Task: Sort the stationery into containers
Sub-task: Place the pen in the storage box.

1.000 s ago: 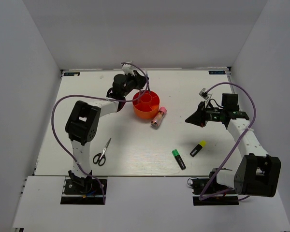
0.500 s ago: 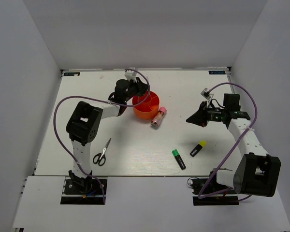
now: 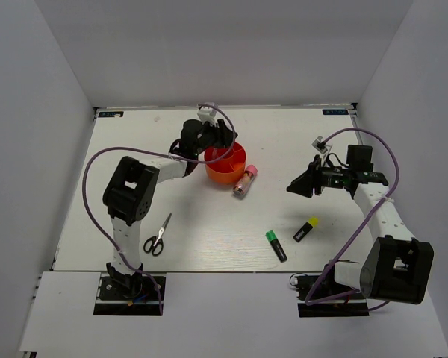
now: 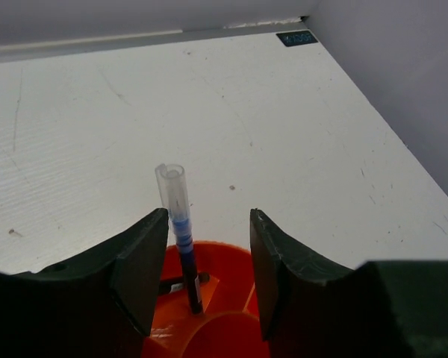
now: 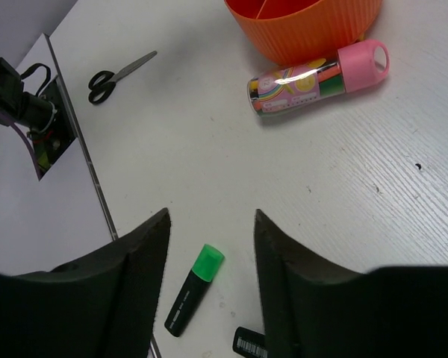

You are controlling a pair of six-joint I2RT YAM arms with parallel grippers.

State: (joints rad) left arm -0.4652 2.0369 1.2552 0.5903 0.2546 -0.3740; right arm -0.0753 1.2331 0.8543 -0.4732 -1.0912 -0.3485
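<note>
My left gripper [image 3: 222, 142] hangs over the orange tub [image 3: 225, 165], its jaws open [image 4: 209, 216]. A thin pen [image 4: 178, 231] with a clear cap stands upright in a tub compartment [image 4: 224, 257], close against the left finger and free of the right one. My right gripper [image 3: 293, 186] hovers open [image 5: 211, 216] above the table. Below it lie the green highlighter [image 5: 194, 289] [image 3: 276, 245] and the yellow highlighter [image 3: 306, 229]. The pink-capped clear tube [image 3: 246, 180] [image 5: 313, 78] lies against the tub's right side [image 5: 306, 26]. The scissors [image 3: 158, 236] [image 5: 119, 71] lie near the left arm.
White walls close off the table at the back and on both sides. The left arm's purple cable [image 3: 89, 179] loops out over the table's left part. The right arm's cable [image 3: 384, 160] arcs over the right edge.
Both grippers have opened. The left one moved down over the tub and let go of the pen, which now stands in the tub. The right arm has barely shifted.
</note>
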